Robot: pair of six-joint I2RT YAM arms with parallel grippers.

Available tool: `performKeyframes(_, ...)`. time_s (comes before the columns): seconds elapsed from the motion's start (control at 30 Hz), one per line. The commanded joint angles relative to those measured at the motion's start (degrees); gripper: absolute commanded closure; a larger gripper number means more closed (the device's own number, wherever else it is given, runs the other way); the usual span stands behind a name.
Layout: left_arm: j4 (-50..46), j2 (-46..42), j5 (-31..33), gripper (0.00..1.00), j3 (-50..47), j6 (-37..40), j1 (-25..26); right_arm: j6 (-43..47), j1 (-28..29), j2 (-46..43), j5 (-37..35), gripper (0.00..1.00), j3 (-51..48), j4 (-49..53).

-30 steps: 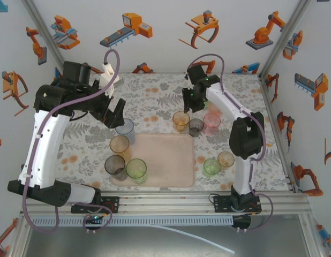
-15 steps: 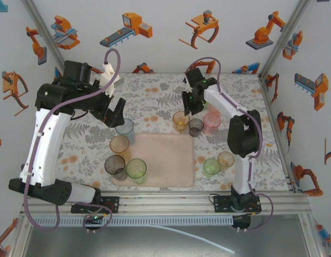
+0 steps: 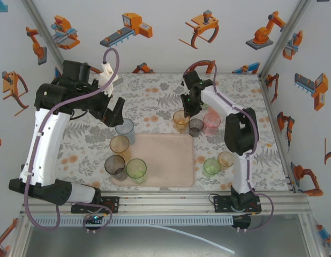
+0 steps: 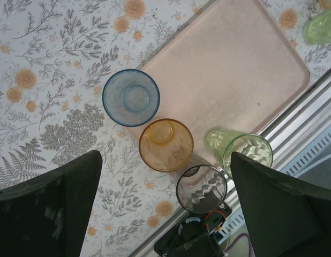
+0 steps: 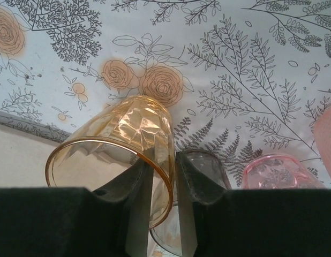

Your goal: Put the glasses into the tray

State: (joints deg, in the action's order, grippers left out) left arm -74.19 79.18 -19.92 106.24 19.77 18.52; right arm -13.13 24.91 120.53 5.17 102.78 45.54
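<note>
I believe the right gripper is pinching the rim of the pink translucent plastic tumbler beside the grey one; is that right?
Not quite: the right wrist view shows the right gripper closing on the rim of the orange translucent plastic tumbler beside the grey translucent plastic tumbler; the pink tumbler is untouched.

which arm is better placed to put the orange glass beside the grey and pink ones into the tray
Right. The right end effector straddles the rim of that orange glass, beside the tray. The left end effector hangs open over the blue glass, farther off.
</note>
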Motion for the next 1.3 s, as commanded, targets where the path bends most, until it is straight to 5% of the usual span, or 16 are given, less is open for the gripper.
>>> performKeyframes(0.0,-0.51,-0.39,0.12,0.03,0.95,-0.46,-0.65,0.94,0.32,0.15,-0.60,0.78,2.08,-0.10)
performKeyframes(0.83,0.94,-1.53,-0.18,0.03,0.20,-2.14,-1.39,0.61,0.83,-3.74,-3.65,0.87,5.79,2.25)
performKeyframes(1.27,4.61,-0.83,1.98,0.03,0.82,-7.14,-4.07,1.14,7.49,-8.76,-8.04,0.87,10.60,10.10)
